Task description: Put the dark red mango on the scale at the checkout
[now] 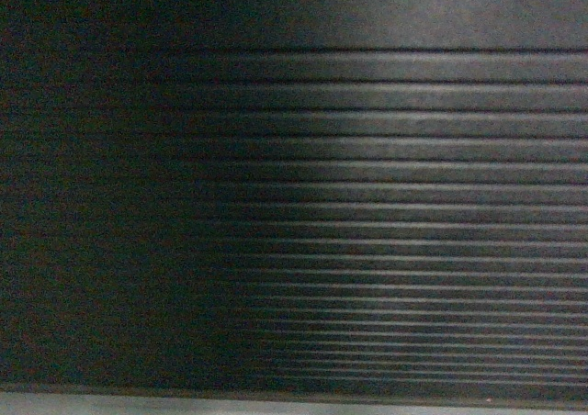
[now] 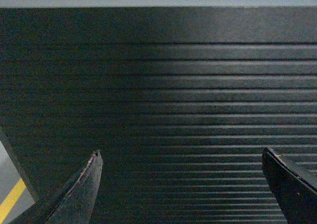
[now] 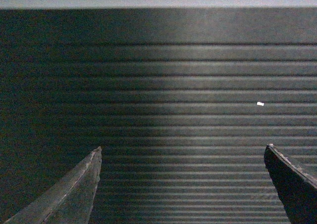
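Observation:
The checkout [image 1: 367, 204] fills the head view with its dark, horizontally ribbed front. The same slatted face of the checkout [image 2: 188, 100] lies close ahead in the left wrist view, and the checkout [image 3: 188, 100] again in the right wrist view. My left gripper [image 2: 181, 152] is open with nothing between its two dark fingers. My right gripper [image 3: 182, 149] is open and empty too. Neither gripper shows in the head view. The dark red mango and the scale are out of view.
A pale grey band [image 1: 184, 406] runs under the counter's lower edge. Grey floor with a yellow line [image 2: 11, 200] shows past the counter's left end in the left wrist view. A small white speck [image 3: 260, 104] sits on a slat.

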You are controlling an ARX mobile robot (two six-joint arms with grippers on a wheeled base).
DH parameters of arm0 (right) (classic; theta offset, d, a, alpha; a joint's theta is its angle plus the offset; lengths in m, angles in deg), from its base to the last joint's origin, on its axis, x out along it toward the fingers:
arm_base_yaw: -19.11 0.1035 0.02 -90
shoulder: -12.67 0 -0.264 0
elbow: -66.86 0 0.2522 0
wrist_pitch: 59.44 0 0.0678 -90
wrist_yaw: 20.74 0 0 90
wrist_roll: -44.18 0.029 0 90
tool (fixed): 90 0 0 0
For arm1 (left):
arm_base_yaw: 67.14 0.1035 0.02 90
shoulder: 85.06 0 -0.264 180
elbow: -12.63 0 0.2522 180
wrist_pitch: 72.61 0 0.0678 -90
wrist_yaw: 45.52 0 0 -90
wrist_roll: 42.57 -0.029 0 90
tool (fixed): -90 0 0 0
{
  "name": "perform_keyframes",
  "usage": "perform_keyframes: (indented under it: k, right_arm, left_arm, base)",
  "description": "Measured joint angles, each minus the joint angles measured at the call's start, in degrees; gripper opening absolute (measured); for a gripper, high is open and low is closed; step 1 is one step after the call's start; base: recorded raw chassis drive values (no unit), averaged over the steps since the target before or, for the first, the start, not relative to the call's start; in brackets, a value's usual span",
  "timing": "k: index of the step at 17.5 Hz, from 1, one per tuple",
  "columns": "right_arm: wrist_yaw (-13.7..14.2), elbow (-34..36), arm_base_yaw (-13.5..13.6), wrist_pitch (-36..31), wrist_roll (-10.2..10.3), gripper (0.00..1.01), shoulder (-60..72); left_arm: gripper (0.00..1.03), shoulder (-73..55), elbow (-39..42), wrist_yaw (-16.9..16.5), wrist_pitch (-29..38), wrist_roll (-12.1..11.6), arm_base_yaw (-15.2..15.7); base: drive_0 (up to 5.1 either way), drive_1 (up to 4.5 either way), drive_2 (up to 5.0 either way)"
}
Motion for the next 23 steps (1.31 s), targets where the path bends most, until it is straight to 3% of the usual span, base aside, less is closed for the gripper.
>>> perform_keyframes:
  k: [23]
  right_arm:
    - [0.00,0.00,0.00,0.11,-0.02,0.98,0.00]
  left_arm:
    - [0.98,0.00,0.00,0.02,-0.13,-0.15,0.00]
  base:
    - [0.0,0.00,0.0]
